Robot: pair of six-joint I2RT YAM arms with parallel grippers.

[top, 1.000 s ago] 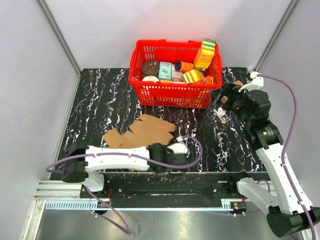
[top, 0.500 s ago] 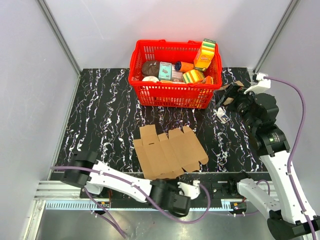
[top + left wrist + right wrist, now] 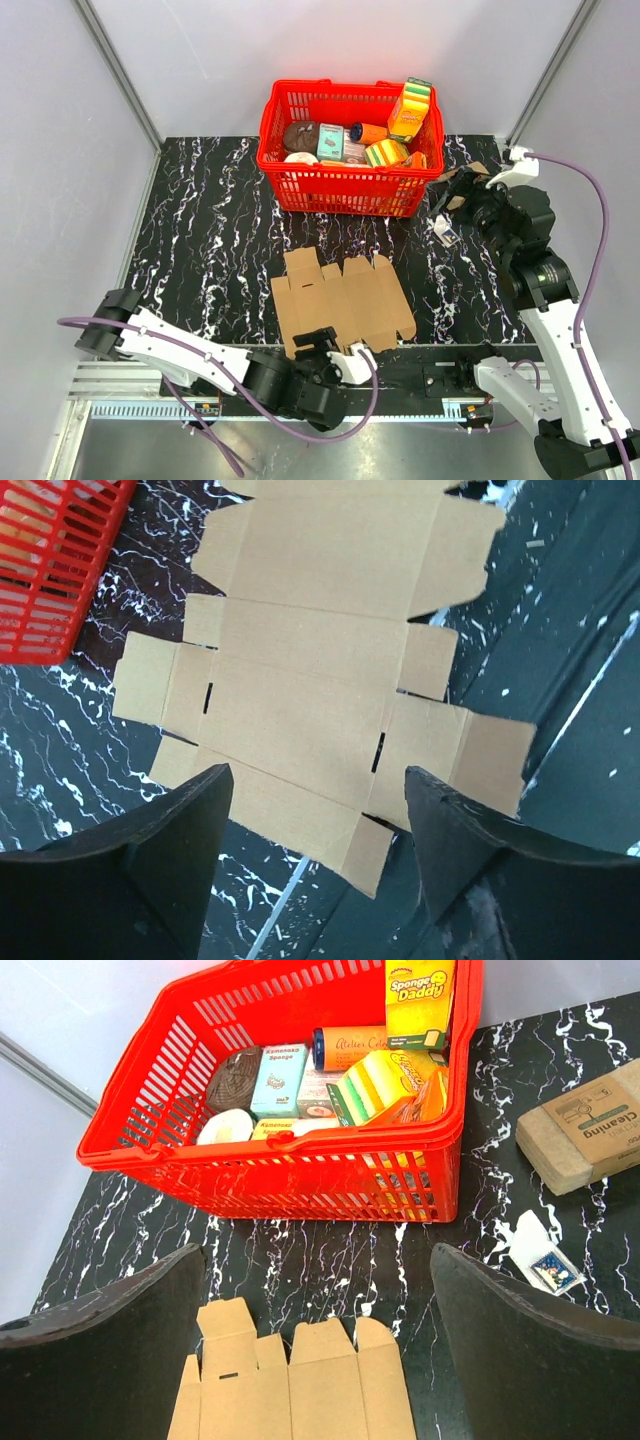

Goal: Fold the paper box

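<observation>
Two end effectors both stand with their fingers spread wide and nothing between them. The left end effector [image 3: 328,347] hangs at the near edge of the bench [image 3: 200,230], just over the near rim of the paper box [image 3: 342,298]; its wrist view looks down on the cardboard between its dark fingers [image 3: 165,855].

The paper box lies flat and unfolded, flaps and tabs spread out, on the bench in front of the red basket [image 3: 340,188] and apart from it.

The right end effector [image 3: 456,192] is raised at the far right, beside the basket. A small brown carton [image 3: 588,1135] and a little white packet [image 3: 540,1260] lie on the bench to the basket's right.
</observation>
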